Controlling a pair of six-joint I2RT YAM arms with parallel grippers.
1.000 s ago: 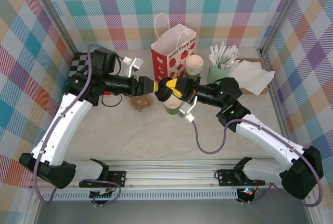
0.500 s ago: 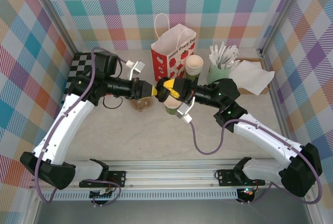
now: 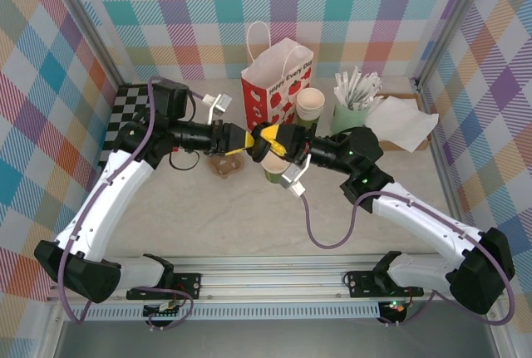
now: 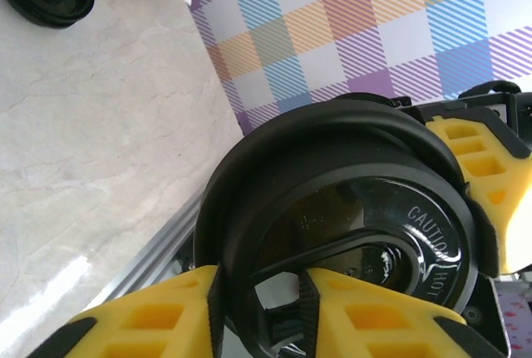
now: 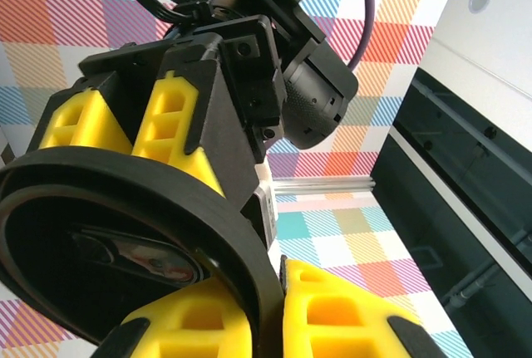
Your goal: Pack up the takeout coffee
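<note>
Top view: our left end effector (image 3: 236,142) is just pinching in from wide, nose to nose with the right end effector (image 3: 268,137), green cup (image 3: 273,175) just below them. Left wrist: it's still closing on the black lid (image 4: 349,208). Right wrist: that one's clamped on the rim, so probably a handover.

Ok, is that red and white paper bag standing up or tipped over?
Upright. The paper bag stands on its base, its mouth facing up and a handle loop raised above it.
</note>
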